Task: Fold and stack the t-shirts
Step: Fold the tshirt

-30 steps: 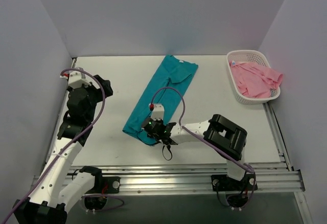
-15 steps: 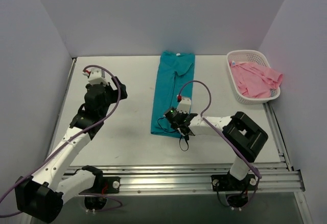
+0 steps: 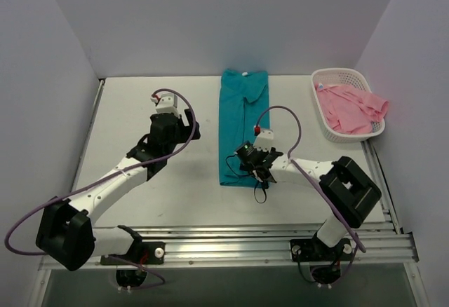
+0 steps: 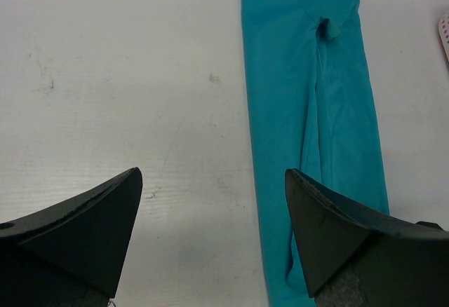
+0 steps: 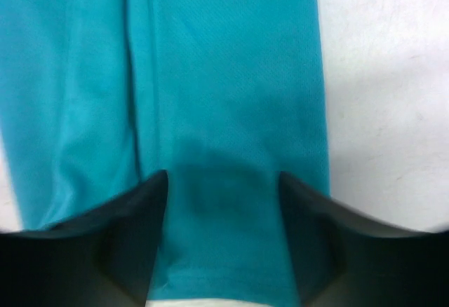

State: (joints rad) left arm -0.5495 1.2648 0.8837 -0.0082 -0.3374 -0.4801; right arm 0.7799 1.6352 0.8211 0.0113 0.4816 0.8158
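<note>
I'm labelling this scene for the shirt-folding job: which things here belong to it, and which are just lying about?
Part of the job:
teal t-shirt, a long narrow strip flat on the table
pink t-shirt, bunched in the basket

Just there:
white lattice basket

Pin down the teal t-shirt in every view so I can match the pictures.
Top external: the teal t-shirt is a long strip at table centre, running far to near.
Left wrist: the teal t-shirt lies right of centre, running top to bottom.
Right wrist: the teal t-shirt fills most of the frame.
Shared landmark: the white table, bare beside the shirt's long edge.
</note>
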